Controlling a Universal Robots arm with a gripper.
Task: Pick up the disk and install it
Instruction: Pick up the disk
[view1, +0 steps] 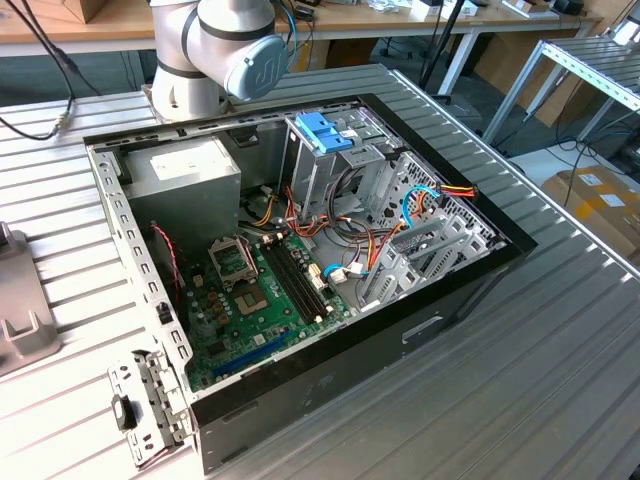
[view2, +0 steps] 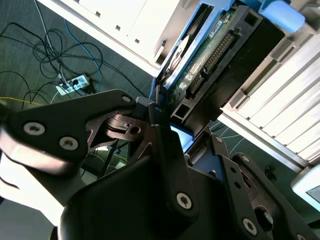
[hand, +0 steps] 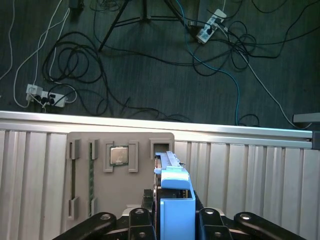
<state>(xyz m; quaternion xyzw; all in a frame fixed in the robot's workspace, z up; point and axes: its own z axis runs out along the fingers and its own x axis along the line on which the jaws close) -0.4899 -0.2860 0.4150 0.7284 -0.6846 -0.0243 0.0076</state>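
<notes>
Where the disk (hand: 176, 197) sits: edge-on in the gripper (hand: 175, 223), above a slot of the grey tray (hand: 120, 200); contact with the tray cannot be told.
Grip: black fingers (view2: 167, 150) closed onto the disk from both sides at one end, no gap seen.
Disk look: slim dark slab with a glossy blue plastic rail along its edge; the second wrist view shows a green circuit board and a black pin connector on one face.
Tray: matte grey with moulded pockets; a square metal-lidded chip (hand: 118, 155) and a green memory stick (hand: 91, 170) lie in theirs.
Table (hand: 250, 175): ribbed aluminium, bright straight edge just beyond the tray; past it, dark carpet with loose cables (hand: 75, 60).
Case (view1: 330, 370): black sheet-metal box, side off; green motherboard (view1: 260, 300) inside; grey power-supply box (view1: 185, 175) far, toward the exterior view's left.
Cage (view1: 325, 140): upright bare metal with a blue plastic top, far middle of the case; wire bundles crowd its near side.
Open room: bare ribbed tabletop near and to the exterior view's right of the case.
</notes>
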